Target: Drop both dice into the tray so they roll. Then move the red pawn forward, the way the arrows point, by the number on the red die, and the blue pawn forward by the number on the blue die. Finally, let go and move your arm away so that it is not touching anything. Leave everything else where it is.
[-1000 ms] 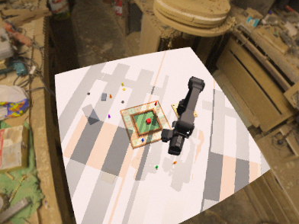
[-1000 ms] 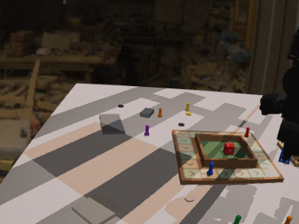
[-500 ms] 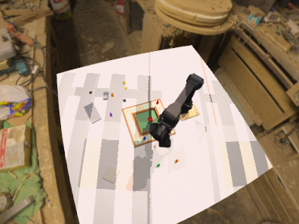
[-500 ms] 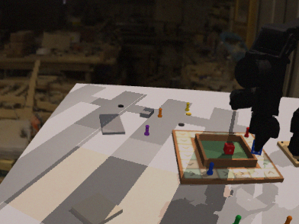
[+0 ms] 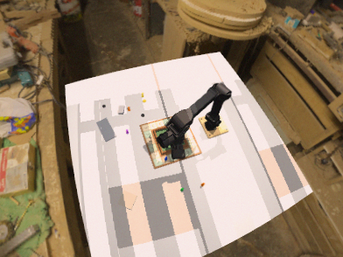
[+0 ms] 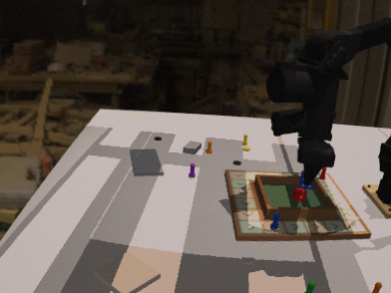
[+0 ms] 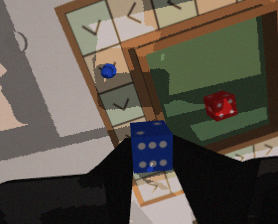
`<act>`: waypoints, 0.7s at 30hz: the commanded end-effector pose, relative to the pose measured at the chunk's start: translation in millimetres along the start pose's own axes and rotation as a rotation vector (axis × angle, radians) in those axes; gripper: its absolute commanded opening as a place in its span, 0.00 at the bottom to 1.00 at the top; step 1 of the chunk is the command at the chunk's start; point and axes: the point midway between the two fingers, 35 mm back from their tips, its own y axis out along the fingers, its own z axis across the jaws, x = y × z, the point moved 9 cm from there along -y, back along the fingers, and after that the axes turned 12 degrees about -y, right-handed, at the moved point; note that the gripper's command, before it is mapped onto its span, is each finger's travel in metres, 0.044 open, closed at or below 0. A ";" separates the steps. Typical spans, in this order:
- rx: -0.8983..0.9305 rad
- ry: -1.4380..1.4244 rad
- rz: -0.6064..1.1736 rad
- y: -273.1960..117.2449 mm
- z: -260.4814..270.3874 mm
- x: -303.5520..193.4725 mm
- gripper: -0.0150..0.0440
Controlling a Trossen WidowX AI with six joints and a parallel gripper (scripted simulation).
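My gripper (image 6: 306, 180) (image 7: 149, 142) is shut on the blue die (image 6: 303, 184) (image 7: 152, 152), whose side facing the wrist camera shows six pips. It points down and holds the die above the tray area. The red die (image 6: 299, 194) (image 7: 220, 105) lies on the green floor of the tray (image 6: 294, 213); its top number is hard to read. The blue pawn (image 5: 165, 158) (image 6: 275, 220) (image 7: 108, 71) stands on an arrow square of the board (image 5: 147, 147) (image 6: 299, 237). The red pawn (image 6: 323, 172) stands at the board's back right, partly behind the gripper. In the top view the arm hides the dice and red pawn.
A purple pawn (image 5: 127, 132) (image 6: 193, 170), an orange pawn (image 6: 209, 147), a yellow pawn (image 6: 245, 140), a grey block (image 5: 122, 109) (image 6: 192, 147) and a grey slab (image 5: 106, 129) (image 6: 146, 162) are left of the board. A green pawn (image 5: 182, 190) and another orange pawn (image 5: 202, 184) are in front.
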 end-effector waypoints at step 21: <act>-0.019 -0.272 -0.004 13.3 -121.7 26.7 0.25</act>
